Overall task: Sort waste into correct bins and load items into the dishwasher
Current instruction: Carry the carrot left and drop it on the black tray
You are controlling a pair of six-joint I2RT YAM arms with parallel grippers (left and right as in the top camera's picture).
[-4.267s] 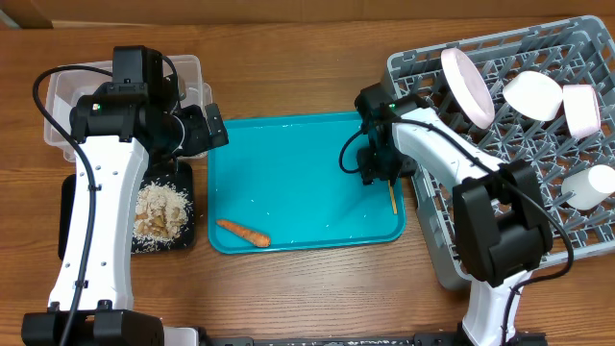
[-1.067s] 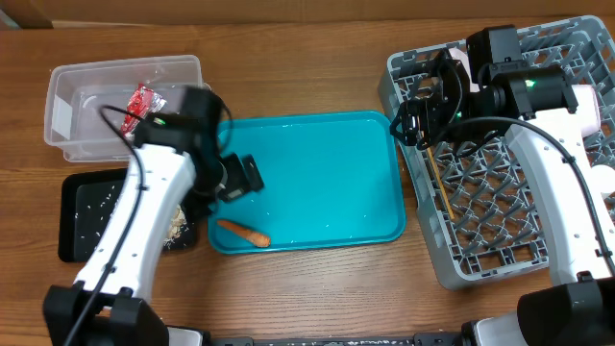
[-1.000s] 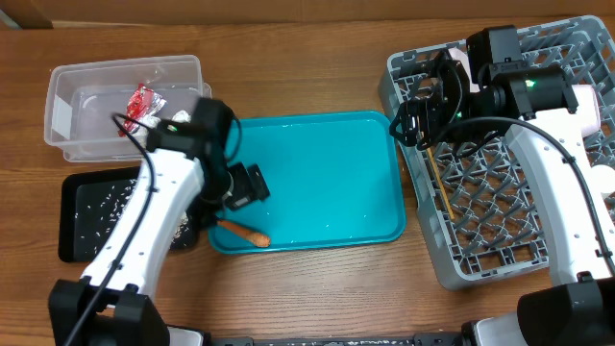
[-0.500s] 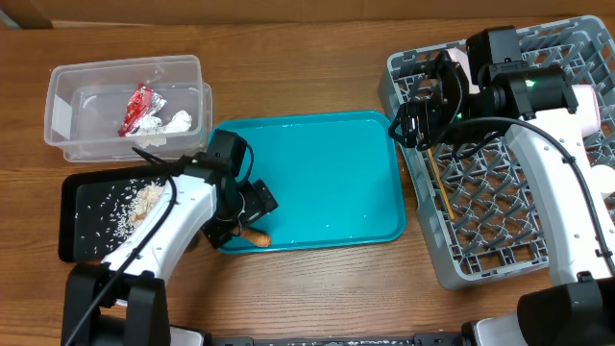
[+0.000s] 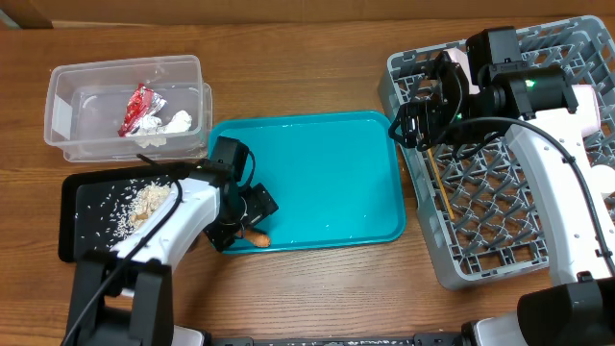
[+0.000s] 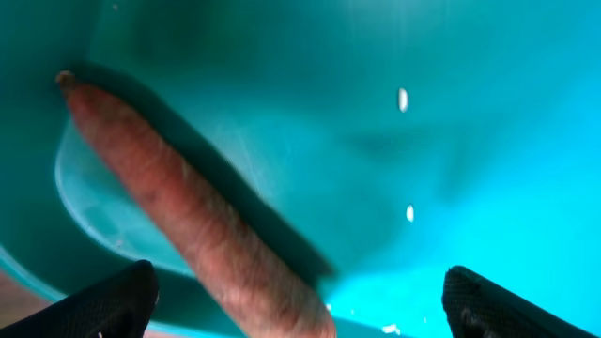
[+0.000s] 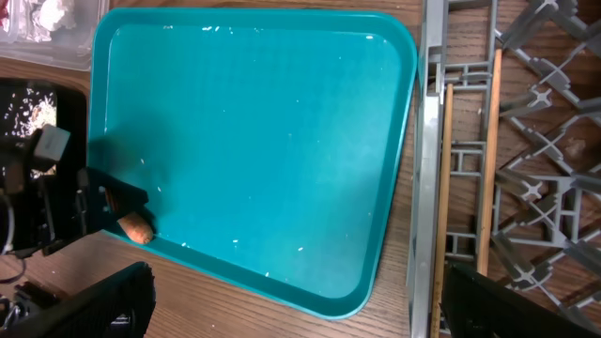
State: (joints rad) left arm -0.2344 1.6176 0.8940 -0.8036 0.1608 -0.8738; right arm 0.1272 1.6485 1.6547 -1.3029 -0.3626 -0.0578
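Orange carrot piece (image 5: 255,236), the last waste we see unsorted, lies in the teal tray's (image 5: 327,173) corner between the left gripper's (image 5: 252,224) spread jaws, not yet grasped; red wrapper (image 5: 137,108) and tissue (image 5: 178,122) sit in the clear tub (image 5: 60,115), scraps (image 5: 146,202) in the black tray (image 5: 82,240), chopsticks (image 5: 441,187) in the dish rack (image 5: 480,259) under the wide-open, empty right gripper (image 5: 413,117).

The small orange carrot piece (image 6: 188,214) is lying flat in the near-left corner of the teal tray (image 5: 327,183), while the red wrapper (image 5: 137,108) and crumpled white tissue (image 5: 179,121) are sitting together in the clear tub (image 5: 60,120). Beige scraps (image 5: 146,202) are resting in the black tray (image 5: 82,245), and the wooden chopsticks (image 7: 488,160) are lying lengthwise in the grey rack (image 5: 480,259).
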